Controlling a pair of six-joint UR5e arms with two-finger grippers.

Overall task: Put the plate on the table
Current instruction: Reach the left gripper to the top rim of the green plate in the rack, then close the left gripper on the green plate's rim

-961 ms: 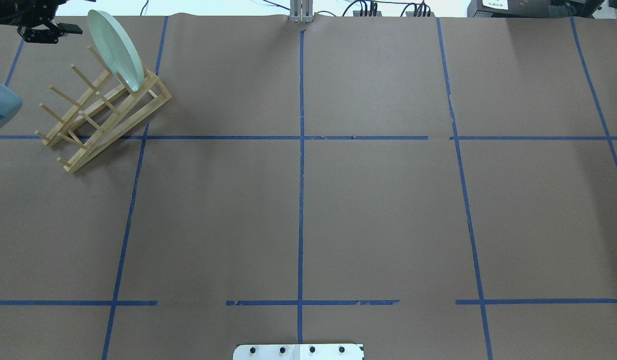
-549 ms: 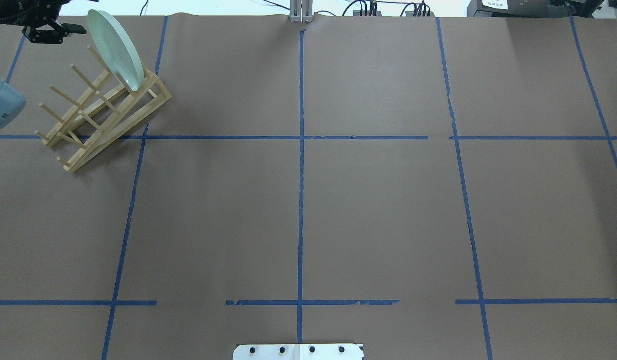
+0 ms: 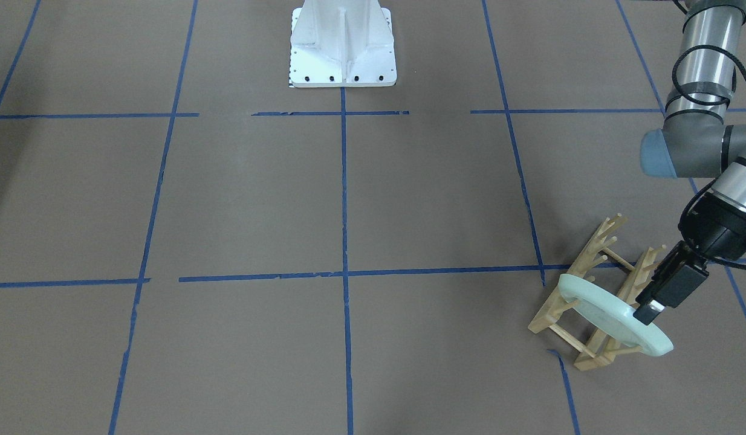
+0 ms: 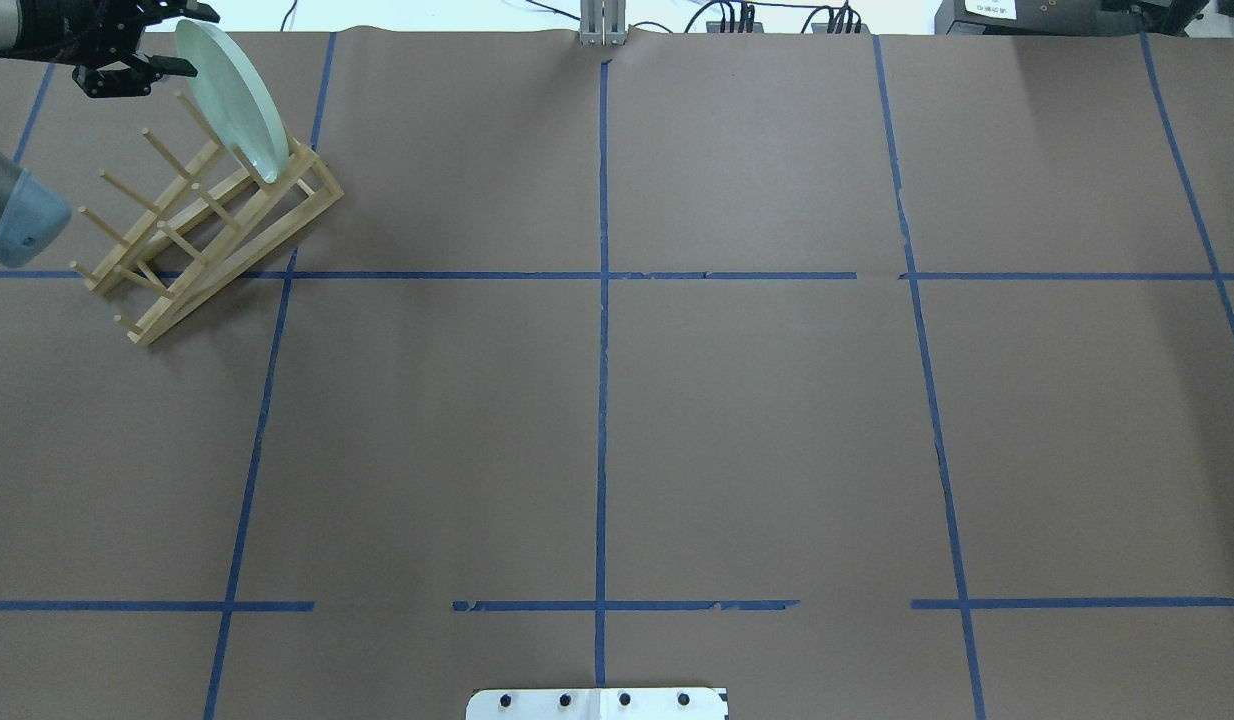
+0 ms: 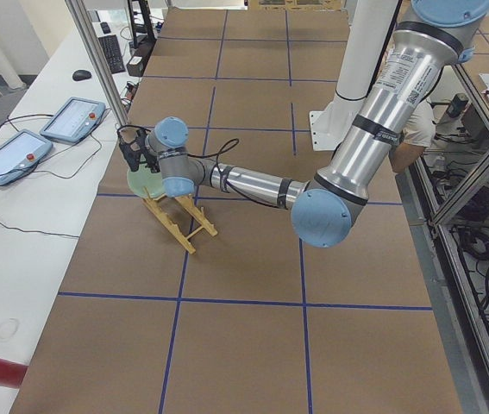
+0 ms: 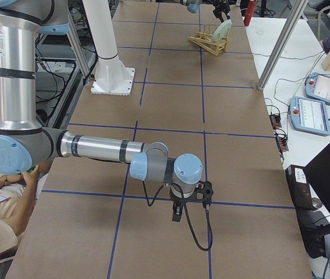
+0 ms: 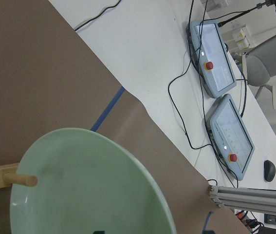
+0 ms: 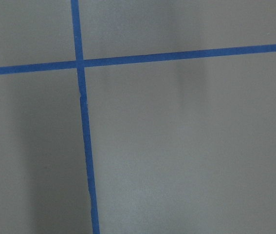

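Observation:
The pale mint-green plate (image 4: pixel 232 100) stands on edge, tilted, in the far slot of the wooden peg rack (image 4: pixel 207 240) at the far left of the brown table (image 4: pixel 757 420). My left gripper (image 4: pixel 187 42) is open at the plate's top rim, with one finger on each side of it. In the front view the gripper (image 3: pixel 651 311) hangs over the plate (image 3: pixel 596 308). The left wrist view looks down into the plate (image 7: pixel 89 185). My right gripper (image 6: pixel 176 212) hovers low over bare table at the right end. It is open.
The white robot base (image 3: pixel 343 42) stands at the table's near middle. A metal post (image 4: pixel 602 20) rises at the far edge. Control tablets (image 7: pixel 220 53) and cables lie on the white bench beyond the plate. A person (image 6: pixel 2 232) sits by the robot's right side.
My left gripper has moved slightly right and down, by the plate's top rim. The plate and rack have not moved.

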